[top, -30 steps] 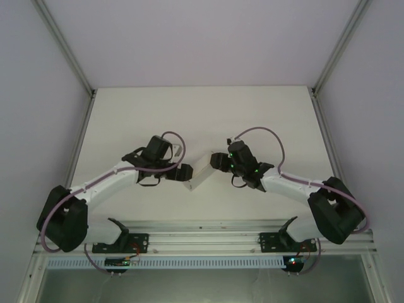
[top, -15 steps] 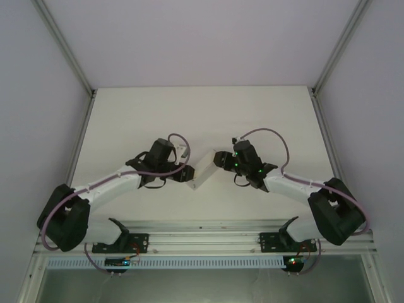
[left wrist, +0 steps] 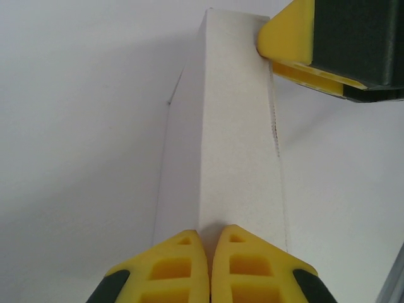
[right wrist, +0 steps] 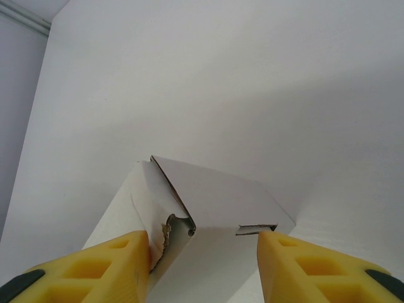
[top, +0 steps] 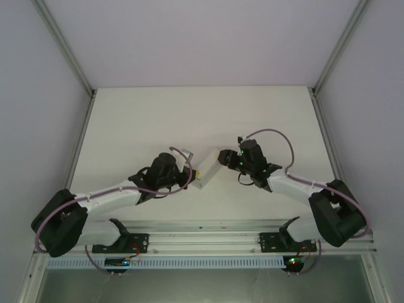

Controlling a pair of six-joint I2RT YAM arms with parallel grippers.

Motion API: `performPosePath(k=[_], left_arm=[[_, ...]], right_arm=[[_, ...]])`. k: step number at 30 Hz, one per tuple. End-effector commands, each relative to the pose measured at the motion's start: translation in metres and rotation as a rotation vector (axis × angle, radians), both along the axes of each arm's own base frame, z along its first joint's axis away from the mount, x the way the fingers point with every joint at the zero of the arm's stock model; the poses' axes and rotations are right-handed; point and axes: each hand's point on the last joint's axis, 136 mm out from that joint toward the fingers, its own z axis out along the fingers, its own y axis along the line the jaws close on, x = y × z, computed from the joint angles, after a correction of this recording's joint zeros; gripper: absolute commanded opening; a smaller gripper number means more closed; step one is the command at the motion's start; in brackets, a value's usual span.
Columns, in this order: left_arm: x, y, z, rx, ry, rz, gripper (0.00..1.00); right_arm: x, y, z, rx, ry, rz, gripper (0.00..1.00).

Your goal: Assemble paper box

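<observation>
The paper box (top: 207, 169) is a small white rectangular carton held above the table between my two arms. My left gripper (top: 191, 174) is shut, and its yellow fingertips (left wrist: 189, 243) press together against the box's (left wrist: 233, 145) near end with nothing visible between them. My right gripper (top: 222, 158) straddles the far end. In the right wrist view its two fingers (right wrist: 136, 252) touch opposite sides of the box (right wrist: 221, 202), beside a torn tuck flap (right wrist: 161, 230) and a slit (right wrist: 255, 228). One right finger (left wrist: 290, 31) shows at the box's far corner.
The white table (top: 189, 120) stretches behind the box to the back wall. Metal frame posts (top: 69, 57) run along both sides. The aluminium rail (top: 202, 240) carrying the arm bases lies at the near edge.
The box has shifted slightly right, with both grippers. The left arm has stretched out and its wrist has swung toward the rail, left of the box's near end.
</observation>
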Motion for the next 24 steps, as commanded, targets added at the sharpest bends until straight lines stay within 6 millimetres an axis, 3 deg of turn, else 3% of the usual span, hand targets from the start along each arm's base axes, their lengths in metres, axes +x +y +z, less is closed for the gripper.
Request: performPosePath(k=[1,3,5,10,11,14,17,19,21,24], left_arm=[[-0.032,0.066,-0.084,0.358,0.178,0.064,0.11],[-0.030,0.056,-0.071,0.331,0.173,0.035,0.38],[-0.022,0.045,-0.049,0.290,0.145,0.024,0.57],[0.004,0.021,0.015,0.216,0.052,0.029,0.88],[0.009,0.018,0.027,0.203,0.032,0.035,1.00],[0.024,0.017,0.051,0.180,0.005,0.073,0.99],[0.037,0.031,0.059,0.166,0.035,0.147,1.00],[0.047,0.047,0.058,0.169,0.059,0.204,1.00],[0.053,0.064,0.054,0.186,0.072,0.255,1.00],[0.058,0.087,0.047,0.200,0.092,0.316,1.00]], right_arm=[[-0.045,-0.012,-0.057,-0.131,0.204,0.106,0.50],[-0.041,-0.006,-0.044,-0.123,0.172,0.132,0.53],[-0.035,-0.003,-0.029,-0.119,0.141,0.140,0.53],[-0.018,0.004,0.008,-0.064,0.084,0.151,0.59],[-0.014,0.006,0.018,-0.054,0.058,0.162,0.61],[-0.003,0.005,0.040,-0.028,0.000,0.181,0.69],[0.007,0.005,0.061,-0.019,-0.091,0.263,0.82],[0.007,0.016,0.081,-0.033,-0.253,0.456,0.99],[-0.010,0.031,0.091,-0.085,-0.430,0.742,1.00],[-0.029,0.039,0.078,-0.333,-0.654,1.110,0.99]])
